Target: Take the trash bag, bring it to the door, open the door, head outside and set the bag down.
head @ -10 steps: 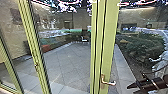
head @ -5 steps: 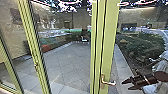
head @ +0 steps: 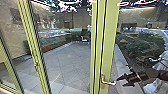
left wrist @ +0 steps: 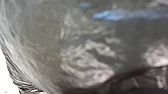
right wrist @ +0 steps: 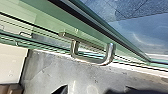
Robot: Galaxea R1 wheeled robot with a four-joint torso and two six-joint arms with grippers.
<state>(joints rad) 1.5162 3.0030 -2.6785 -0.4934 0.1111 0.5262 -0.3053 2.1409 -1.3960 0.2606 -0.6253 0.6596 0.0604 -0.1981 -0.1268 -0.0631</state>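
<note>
Head view: right pincer (head: 120, 83) beside handle (head: 108, 82)

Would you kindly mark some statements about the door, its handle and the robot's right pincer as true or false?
1. The right pincer is near the door handle. True.
2. The right pincer is clamped shut on the handle. False: it is open, with its fingers apart.
3. The handle is mounted on a bright red frame. False: the frame is pale yellow-green.
4. In the head view, bushes show to the right of that frame. True.
5. The ground in the middle of the head view is covered with grass. False: it is grey paving.
</note>
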